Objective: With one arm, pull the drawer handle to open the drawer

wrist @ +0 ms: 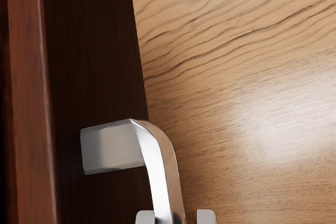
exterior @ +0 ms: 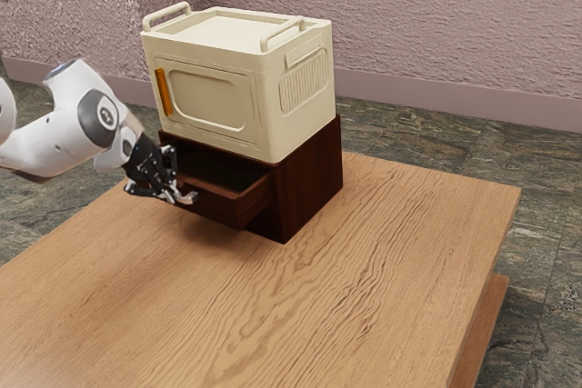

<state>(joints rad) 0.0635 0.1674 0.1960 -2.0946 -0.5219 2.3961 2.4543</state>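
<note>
The drawer [exterior: 215, 205] juts partway from the cabinet [exterior: 311, 181]. In front of the cabinet, my gripper [wrist: 176, 217] has its fingers parted astride the metal handle [wrist: 157, 166], a gap at one side, presumably so that backing away hooks the drawer farther out.

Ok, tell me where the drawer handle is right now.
The handle is on the front of the pulled-out drawer, below the cream box, toward the exterior view's left; in the wrist view it runs between the open jaws.
</note>
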